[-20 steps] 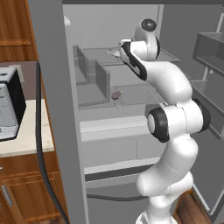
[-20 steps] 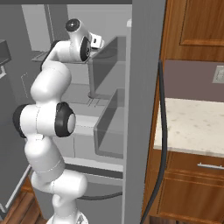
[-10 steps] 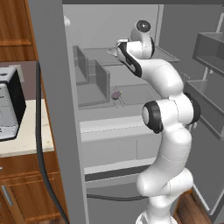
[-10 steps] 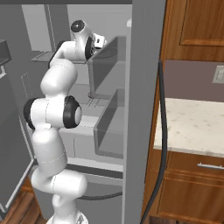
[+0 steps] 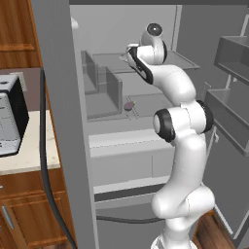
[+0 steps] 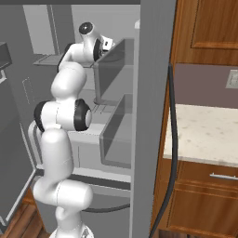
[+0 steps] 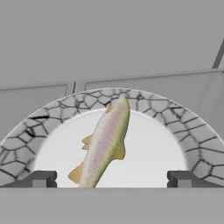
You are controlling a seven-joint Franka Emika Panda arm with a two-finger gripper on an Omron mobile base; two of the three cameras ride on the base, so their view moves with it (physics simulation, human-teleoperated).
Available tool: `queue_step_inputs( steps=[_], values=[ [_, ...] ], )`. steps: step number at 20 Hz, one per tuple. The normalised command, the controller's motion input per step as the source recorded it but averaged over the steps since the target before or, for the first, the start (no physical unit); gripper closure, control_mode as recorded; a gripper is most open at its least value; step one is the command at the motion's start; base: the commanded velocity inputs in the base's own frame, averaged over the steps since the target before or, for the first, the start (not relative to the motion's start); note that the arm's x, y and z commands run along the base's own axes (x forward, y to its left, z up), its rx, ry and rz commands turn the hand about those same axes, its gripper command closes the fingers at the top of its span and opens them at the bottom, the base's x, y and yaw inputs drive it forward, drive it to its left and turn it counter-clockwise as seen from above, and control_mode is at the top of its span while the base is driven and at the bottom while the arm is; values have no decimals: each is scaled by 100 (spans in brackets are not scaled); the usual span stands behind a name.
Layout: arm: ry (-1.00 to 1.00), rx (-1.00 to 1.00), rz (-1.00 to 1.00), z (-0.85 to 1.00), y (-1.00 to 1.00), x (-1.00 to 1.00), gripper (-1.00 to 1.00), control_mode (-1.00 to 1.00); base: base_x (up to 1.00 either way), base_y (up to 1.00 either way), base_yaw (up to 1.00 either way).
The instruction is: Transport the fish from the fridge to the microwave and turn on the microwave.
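The fish, slender, silvery with a yellowish tinge, lies on a white plate with a grey mosaic rim on an upper shelf of the fridge. In the hand view my gripper is open. Its dark fingertips stand wide apart on either side of the fish's tail end and touch nothing. From the left base view the arm reaches deep into the fridge, with the gripper at the upper shelf. The microwave is out of view.
A small dark reddish round item sits on the lower shelf. Grey bins stand inside the fridge, and door bins hang on the open door at right. A silver-black appliance stands on the left counter.
The arm has stretched further into the fridge. Its elbow rose and the hand moved closer to the upper shelf. The gripper stayed open.
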Motion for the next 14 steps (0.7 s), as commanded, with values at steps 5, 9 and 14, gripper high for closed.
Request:
queue_step_inputs(
  steps=[5,9,14],
  values=[
    [6,0,-3,-11,7,25,-100,-100,0,0,0],
    [5,0,-4,-14,8,26,-100,-100,0,0,0],
    [1,0,-4,-14,9,32,-100,-100,0,0,0]
  ],
)
